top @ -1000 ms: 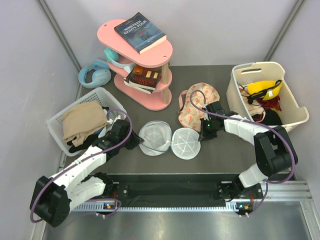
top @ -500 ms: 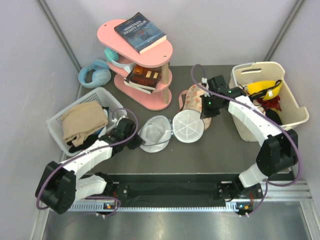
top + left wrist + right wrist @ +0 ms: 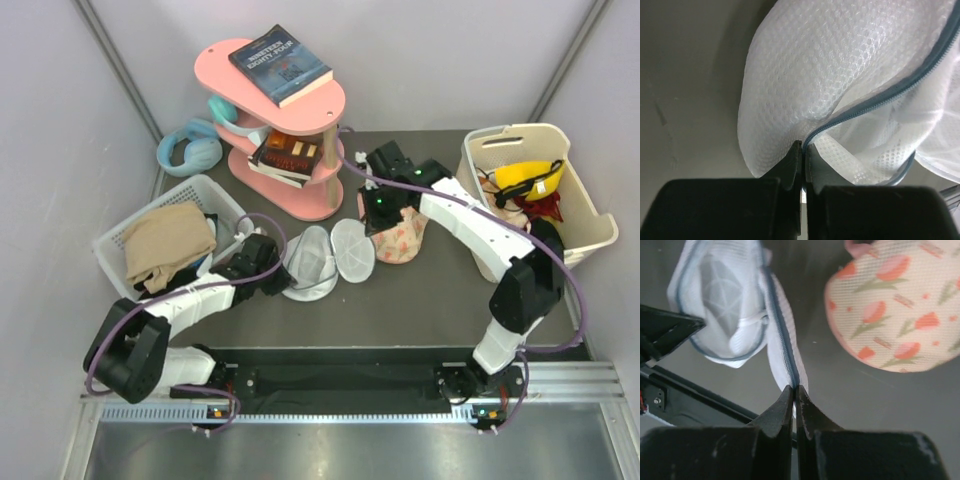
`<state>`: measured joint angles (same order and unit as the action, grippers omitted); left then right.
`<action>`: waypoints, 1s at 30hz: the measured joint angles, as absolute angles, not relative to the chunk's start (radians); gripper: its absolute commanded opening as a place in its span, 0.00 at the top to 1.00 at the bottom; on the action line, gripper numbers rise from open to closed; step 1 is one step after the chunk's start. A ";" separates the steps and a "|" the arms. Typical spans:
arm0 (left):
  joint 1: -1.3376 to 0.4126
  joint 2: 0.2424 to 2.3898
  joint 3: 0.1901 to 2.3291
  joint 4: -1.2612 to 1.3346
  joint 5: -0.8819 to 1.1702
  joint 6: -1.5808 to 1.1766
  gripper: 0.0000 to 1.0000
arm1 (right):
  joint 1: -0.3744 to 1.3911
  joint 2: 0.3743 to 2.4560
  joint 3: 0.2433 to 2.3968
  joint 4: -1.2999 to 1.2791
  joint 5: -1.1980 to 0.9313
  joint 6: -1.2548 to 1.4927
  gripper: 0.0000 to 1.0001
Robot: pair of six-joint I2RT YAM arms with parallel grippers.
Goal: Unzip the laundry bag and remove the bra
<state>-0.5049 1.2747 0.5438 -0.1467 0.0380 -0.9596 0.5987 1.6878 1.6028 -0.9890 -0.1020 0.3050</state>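
The white mesh laundry bag (image 3: 310, 262) lies unzipped in the middle of the table, its lid half (image 3: 352, 250) tipped up beside the base half. My left gripper (image 3: 281, 283) is shut on the bag's zip rim at its left edge; the left wrist view shows the fingertips (image 3: 803, 145) pinching the blue zip tape of the bag (image 3: 805, 75). My right gripper (image 3: 369, 230) is shut on the lid's zip edge, with the fingertips (image 3: 794, 388) closed on the seam of the bag (image 3: 725, 300). The yellow bra (image 3: 528, 175) lies in the cream bin at the right.
A peach floral fabric piece (image 3: 402, 238) lies right of the lid, under my right arm, and shows in the right wrist view (image 3: 900, 315). A pink shelf with books (image 3: 285, 110), blue headphones (image 3: 188, 150), a white basket of clothes (image 3: 215, 195) and the cream bin (image 3: 480, 195) surround the bag.
My right gripper has moved left and back with the lid edge, folding the lid up against the base half. My left gripper has moved down a little with the rim.
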 measured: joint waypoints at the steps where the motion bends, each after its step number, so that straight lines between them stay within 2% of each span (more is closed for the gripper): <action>1: -0.505 1.280 0.543 -0.137 0.040 -0.957 1.00 | 0.620 1.703 1.621 -0.991 -0.102 0.313 1.00; 11: -0.505 1.287 0.475 -0.062 0.047 -0.949 1.00 | 0.804 1.791 1.685 -0.848 -0.192 0.442 1.00; 23: -0.505 1.130 0.435 -0.068 0.046 -0.976 0.99 | 0.916 2.017 1.728 -0.611 -0.278 0.529 1.00; 25: -0.505 1.106 0.435 -0.084 0.044 -0.984 0.81 | 0.921 2.040 1.728 -0.575 -0.281 0.542 1.00; 26: -0.505 1.094 0.435 -0.095 0.044 -0.987 0.60 | 0.923 2.049 1.728 -0.560 -0.282 0.544 1.00; 28: -0.505 1.055 0.437 -0.138 0.036 -0.998 0.45 | 0.923 2.067 1.726 -0.524 -0.280 0.553 1.00; 29: -0.504 1.037 0.440 -0.164 0.035 -0.999 0.35 | 0.923 2.074 1.721 -0.502 -0.278 0.554 1.00; 30: -0.504 1.015 0.443 -0.192 0.031 -1.008 0.31 | 0.923 2.080 1.720 -0.492 -0.277 0.556 1.00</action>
